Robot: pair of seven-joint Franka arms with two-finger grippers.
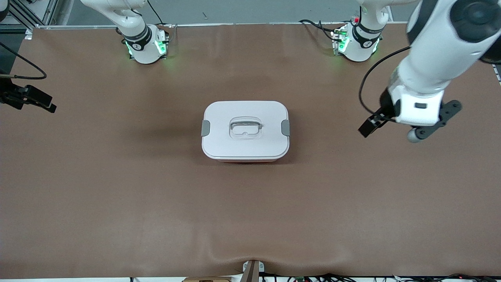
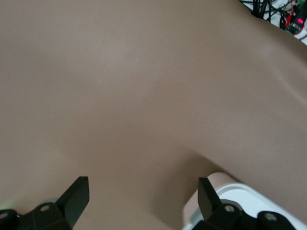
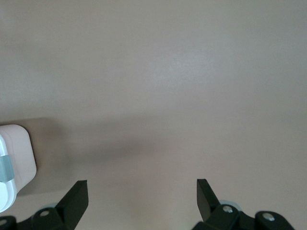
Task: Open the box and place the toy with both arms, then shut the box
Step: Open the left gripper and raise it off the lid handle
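The box [image 1: 245, 131] is sitting mid-desk [image 1: 117, 196] w/ its lid [image 1: 245, 117] on and both side clips looking down. No toy is showing anywhere, so this fits either a box still to be opened or one already packed and shut; probably can't be settled from here.

The left pincer [image 2: 143, 199] is hanging wide open over bare desk toward its own end, holding nothing. The right pincer [image 3: 142, 197] is doing likewise at its end.

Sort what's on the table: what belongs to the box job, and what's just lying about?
Job:
white box, lid on, grey latches
left gripper, fingers open, over bare table
right gripper, open over bare table

Lying about:
nothing seen; no toy in view
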